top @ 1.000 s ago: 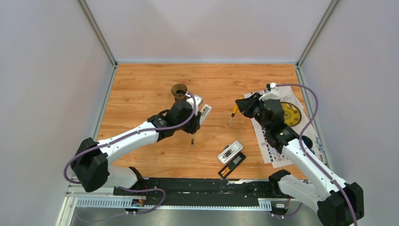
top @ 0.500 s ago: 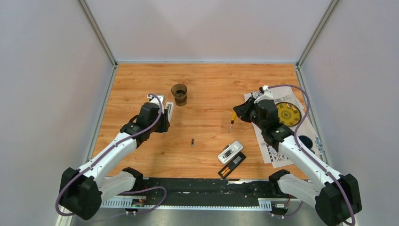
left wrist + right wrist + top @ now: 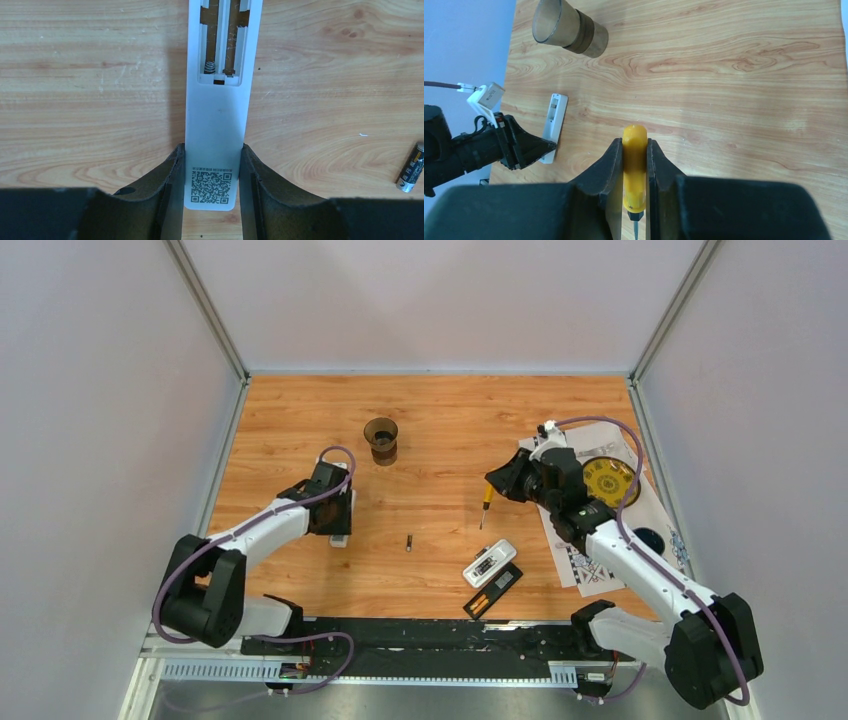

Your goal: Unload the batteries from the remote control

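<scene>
Now remote (image 3: 216, 125) laid down, seemingly still gripped

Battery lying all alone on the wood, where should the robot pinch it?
Around its middle, coming straight down from above. The battery lies flat on the table with bare wood all round, so fingers can drop either side of its long round body. Its ends are too tiny to pinch. The left gripper, now shut on the white remote, looks nearest.
</scene>
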Available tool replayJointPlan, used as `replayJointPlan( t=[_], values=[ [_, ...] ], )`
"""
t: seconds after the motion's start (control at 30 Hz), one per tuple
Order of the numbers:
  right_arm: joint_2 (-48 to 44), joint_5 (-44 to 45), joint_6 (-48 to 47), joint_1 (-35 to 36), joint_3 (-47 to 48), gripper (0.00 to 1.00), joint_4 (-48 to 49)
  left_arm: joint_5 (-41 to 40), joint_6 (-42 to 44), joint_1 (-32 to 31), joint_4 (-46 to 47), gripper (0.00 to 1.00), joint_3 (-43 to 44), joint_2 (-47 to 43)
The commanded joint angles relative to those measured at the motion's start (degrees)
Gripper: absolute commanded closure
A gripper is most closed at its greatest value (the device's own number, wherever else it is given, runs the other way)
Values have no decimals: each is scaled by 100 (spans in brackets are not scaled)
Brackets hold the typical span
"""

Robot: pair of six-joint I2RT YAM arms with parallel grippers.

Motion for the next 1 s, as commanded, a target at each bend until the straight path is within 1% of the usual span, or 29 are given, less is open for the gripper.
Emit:
replayJointPlan(
  t=[0.0,0.03,0.07,0.1,0.17,0.27,0.37,0.4,0.47,0.5,0.57,0.6,0.63,0.7,0.77,0.8,0.87,0.9,0.93,0.97],
  values=[
    [49,-280,-124,-20,345,100,142,-55,-44,39,-36,59,397,223],
    [49,-324,-124,-20,353,100,133,-64,-52,39,-19,45,388,215],
    [67,-342,-142,-20,371,100,133,-72,-53,39,-10,25,379,188],
    [67,-360,-150,-20,380,100,124,-72,-53,39,-10,19,370,153],
    [84,-430,-151,-20,424,100,89,-99,-26,39,-45,12,353,4],
    [128,-579,-151,-20,476,100,98,-90,0,39,-211,10,370,-303],
    [207,-816,-142,-20,564,100,142,-3,-17,39,-396,11,353,-830],
    [234,-895,-116,-12,608,100,159,189,-26,39,-405,11,327,-1188],
    [286,-1168,-81,23,617,100,325,541,-44,39,-213,11,213,-1603],
    [313,-1247,-37,50,635,100,352,1030,-61,39,-90,11,151,-2005],
    [365,-1397,-1,172,687,100,518,1534,-228,30,366,12,-25,-2368],
    [383,-1432,8,216,714,100,546,2032,-315,21,542,12,-86,-2639],
    [401,-1476,34,286,775,100,563,2263,-482,4,900,12,-148,-2729],
    [453,-1537,86,436,819,100,669,2798,-658,-110,1219,12,-175,-2826],
    [480,-1669,244,550,837,100,852,3029,-852,-259,1606,13,-105,-2774],
    [489,-1704,315,568,837,100,915,3230,-905,-434,1738,13,-69,-2643],
    [506,-1818,507,647,846,100,1125,3425,-1106,-637,2273,14,-25,-2467],
    [506,-1854,561,665,846,100,1187,3556,-1186,-838,2458,14,10,-2275],
    [515,-1897,622,682,854,100,1231,3610,-1404,-927,2903,14,19,-2177],
    [506,-1898,692,700,863,100,1293,3636,-1519,-1024,3134,17,27,-2072]
  ],
)
